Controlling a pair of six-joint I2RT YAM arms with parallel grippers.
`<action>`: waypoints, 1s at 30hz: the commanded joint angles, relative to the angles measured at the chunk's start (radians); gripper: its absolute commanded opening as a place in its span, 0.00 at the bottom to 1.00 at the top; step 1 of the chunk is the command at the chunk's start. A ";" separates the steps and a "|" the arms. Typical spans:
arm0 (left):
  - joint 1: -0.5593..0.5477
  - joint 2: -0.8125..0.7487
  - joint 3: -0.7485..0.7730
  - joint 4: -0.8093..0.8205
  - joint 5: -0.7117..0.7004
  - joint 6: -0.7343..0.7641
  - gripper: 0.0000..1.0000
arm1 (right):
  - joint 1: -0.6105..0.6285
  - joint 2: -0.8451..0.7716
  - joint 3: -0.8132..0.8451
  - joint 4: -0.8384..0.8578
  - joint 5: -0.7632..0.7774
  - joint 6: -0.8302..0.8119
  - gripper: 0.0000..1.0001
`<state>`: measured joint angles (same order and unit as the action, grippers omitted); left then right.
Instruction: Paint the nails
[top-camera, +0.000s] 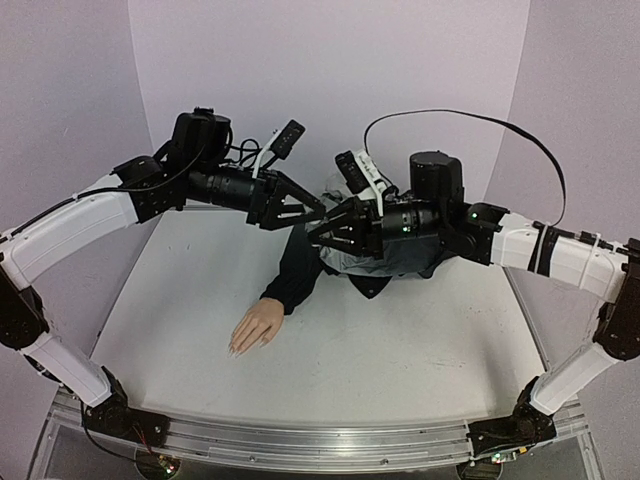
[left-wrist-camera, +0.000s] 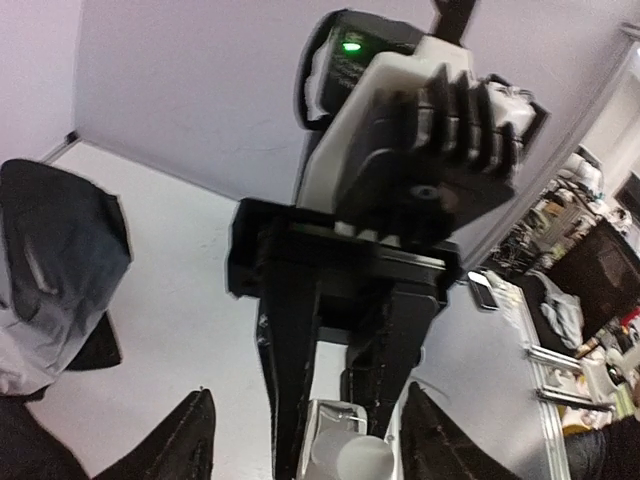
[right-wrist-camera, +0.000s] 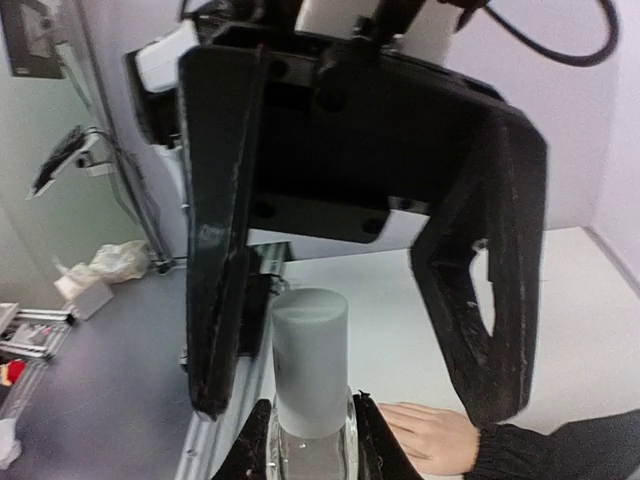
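Nails (top-camera: 234, 350) flat on table (top-camera: 420, 340), well below both jaws; left jaws parted around bottle cap (right-wrist-camera: 310, 355), right jaws clamped on bottle (right-wrist-camera: 312, 450).

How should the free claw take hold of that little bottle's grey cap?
Grip the cap by its straight round sides, pinching from two opposite sides and coming head-on along the axis of the bottle. The right gripper clamps the glass body, so only the cap sticks out free. The left gripper faces it, open, one finger on either side.
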<state>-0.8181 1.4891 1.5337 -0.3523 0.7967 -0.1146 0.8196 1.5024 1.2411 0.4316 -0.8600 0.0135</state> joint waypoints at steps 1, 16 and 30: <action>0.007 -0.010 0.096 -0.143 -0.299 -0.081 0.68 | 0.002 -0.007 0.019 0.004 0.341 -0.079 0.00; 0.007 0.138 0.201 -0.189 -0.318 -0.207 0.41 | 0.004 0.045 0.047 -0.021 0.474 -0.092 0.00; 0.007 0.151 0.180 -0.147 -0.209 -0.176 0.00 | 0.003 0.028 0.020 -0.012 0.353 -0.112 0.00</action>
<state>-0.8104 1.6573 1.6882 -0.5514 0.4873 -0.3103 0.8196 1.5551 1.2415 0.3439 -0.3847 -0.0677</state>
